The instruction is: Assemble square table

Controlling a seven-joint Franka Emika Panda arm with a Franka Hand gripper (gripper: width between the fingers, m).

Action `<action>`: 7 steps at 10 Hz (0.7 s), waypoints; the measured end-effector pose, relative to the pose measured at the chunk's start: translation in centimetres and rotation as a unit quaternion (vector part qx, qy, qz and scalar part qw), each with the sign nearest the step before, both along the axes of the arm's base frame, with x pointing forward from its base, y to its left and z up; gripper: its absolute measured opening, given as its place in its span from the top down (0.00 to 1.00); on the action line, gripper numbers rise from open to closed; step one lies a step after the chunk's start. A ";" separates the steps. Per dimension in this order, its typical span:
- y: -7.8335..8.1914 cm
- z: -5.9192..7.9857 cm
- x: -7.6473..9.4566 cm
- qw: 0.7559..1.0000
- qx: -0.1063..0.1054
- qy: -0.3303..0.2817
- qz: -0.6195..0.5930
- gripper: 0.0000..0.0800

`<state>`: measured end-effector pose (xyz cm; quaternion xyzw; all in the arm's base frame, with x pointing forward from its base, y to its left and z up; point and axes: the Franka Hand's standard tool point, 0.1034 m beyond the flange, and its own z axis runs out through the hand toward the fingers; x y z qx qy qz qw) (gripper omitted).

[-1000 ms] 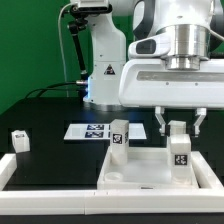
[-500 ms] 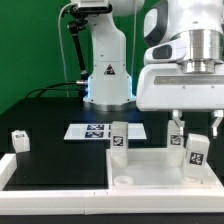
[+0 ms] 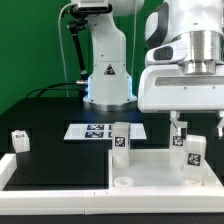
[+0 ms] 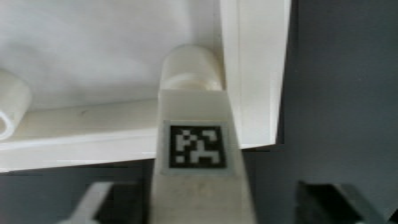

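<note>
The white square tabletop [image 3: 150, 168] lies at the front of the exterior view, raised edges up. One stubby tagged leg [image 3: 120, 139] stands at its far left corner, and another [image 3: 179, 134] stands at its far right corner. A third leg [image 3: 196, 154] stands slightly tilted at the tabletop's right edge, between my fingers. My gripper [image 3: 194, 128] is open around its top, with a gap on one side. In the wrist view this leg [image 4: 196, 120] runs out from my gripper [image 4: 217, 205] over the tabletop's rim [image 4: 258, 70]. A fourth leg [image 3: 19, 140] rests far left.
The marker board [image 3: 92, 131] lies flat behind the tabletop. Long white border rails [image 3: 50, 185] run along the front and left of the black mat. The arm's white base [image 3: 105, 65] stands at the back.
My gripper has moved to the exterior view's right and sunk a little since a second ago. The tilted leg now shows apart from the far right leg. My fingers opened wider in the last half second.
</note>
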<state>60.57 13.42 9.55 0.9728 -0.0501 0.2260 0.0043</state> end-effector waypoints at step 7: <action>0.0 -0.1 0.0 1.000 -0.003 0.001 0.006 0.19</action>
